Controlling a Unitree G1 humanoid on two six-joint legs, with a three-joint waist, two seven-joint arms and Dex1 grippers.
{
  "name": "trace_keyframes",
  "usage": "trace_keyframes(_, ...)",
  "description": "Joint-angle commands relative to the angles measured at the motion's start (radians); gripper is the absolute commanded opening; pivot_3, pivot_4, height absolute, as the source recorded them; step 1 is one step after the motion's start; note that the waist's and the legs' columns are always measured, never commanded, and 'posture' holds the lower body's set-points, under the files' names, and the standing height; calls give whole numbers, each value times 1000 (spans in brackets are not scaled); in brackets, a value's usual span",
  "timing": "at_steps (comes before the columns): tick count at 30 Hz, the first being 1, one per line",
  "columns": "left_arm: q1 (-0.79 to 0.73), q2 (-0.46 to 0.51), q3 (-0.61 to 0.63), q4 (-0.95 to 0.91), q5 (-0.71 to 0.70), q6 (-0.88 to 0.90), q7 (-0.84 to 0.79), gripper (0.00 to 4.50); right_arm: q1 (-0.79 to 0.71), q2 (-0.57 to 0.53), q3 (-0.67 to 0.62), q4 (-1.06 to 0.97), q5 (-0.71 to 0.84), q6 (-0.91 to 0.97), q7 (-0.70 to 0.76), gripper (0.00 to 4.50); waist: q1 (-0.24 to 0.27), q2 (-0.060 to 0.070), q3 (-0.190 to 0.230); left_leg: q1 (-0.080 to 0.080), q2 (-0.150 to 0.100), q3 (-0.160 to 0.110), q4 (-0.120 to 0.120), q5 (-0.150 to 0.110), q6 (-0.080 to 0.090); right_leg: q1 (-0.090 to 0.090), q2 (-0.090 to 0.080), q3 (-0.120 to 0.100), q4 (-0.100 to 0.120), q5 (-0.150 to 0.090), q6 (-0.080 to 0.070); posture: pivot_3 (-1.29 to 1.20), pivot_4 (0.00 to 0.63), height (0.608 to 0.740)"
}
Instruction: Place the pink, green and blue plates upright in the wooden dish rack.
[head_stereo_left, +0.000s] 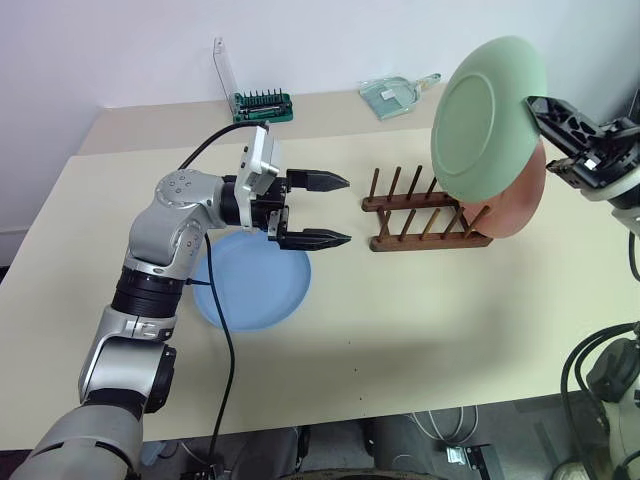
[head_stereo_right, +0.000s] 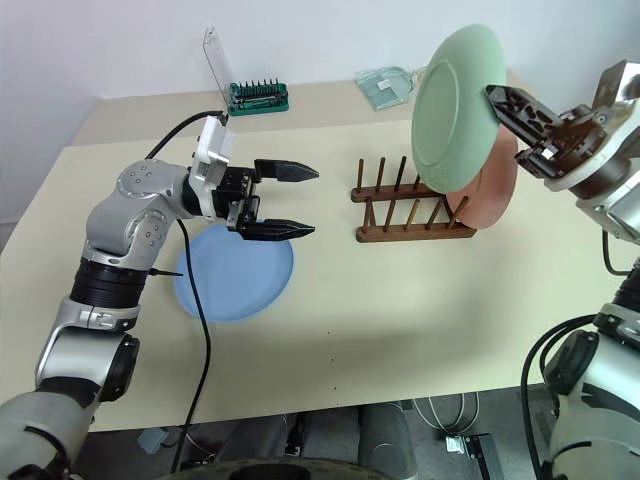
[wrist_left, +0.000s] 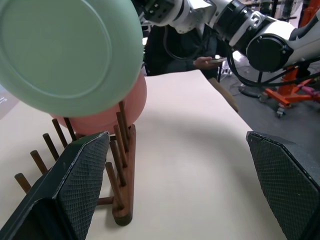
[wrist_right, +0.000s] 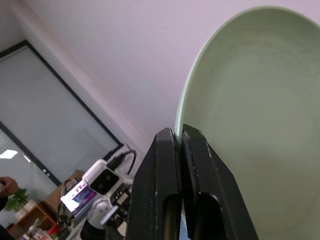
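Robotics lab: beige test table (head_stereo_left: 420, 330), orange equipment stand (wrist_left: 292, 97).

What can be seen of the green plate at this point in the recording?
The green plate is a plain round matte plate, pale mint, with a shallow raised rim. It is held in the air, tilted near upright, above the right end of the wooden dish rack and in front of the pink plate already standing there. The right claw is shut on its rim. It is not yet seated between the pegs.
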Motion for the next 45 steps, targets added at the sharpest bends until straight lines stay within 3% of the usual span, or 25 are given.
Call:
trace_keyframes(1, -9, 10, 24, -35, -18, -3, -2, 4500, 10, 5, -18, -35, 7, -22, 9, 32, 0, 0, 0, 0, 0, 0, 0, 0, 0, 0, 0, 0, 0, 0, 0, 0, 150, 740)
trace_keyframes(22, -4, 21, 30, -52, -26, 8, 5, 4500, 27, 25, 51, -10, -95, -64, 13, 32, 0, 0, 0, 0, 0, 0, 0, 0, 0, 0, 0, 0, 0, 0, 0, 0, 150, 740)
trace_keyframes(26, 4, 26, 25, -52, -15, -5, 3, 4500, 13, 23, 63, -24, -111, -72, 6, 1345, 0, 0, 0, 0, 0, 0, 0, 0, 0, 0, 0, 0, 0, 0, 0, 0, 150, 740)
trace_keyframes(32, 0, 31, 25, -44, -17, -7, -3, 4500, 21, 9, 84, -77, -127, -76, 35, 4383, 0, 0, 0, 0, 0, 0, 0, 0, 0, 0, 0, 0, 0, 0, 0, 0, 150, 740)
trace_keyframes(45, -3, 31, 24, -40, -18, 0, -2, 4500, -6, -51, 71, -103, -182, -174, 88, 4456, 0, 0, 0, 0, 0, 0, 0, 0, 0, 0, 0, 0, 0, 0, 0, 0, 150, 740)
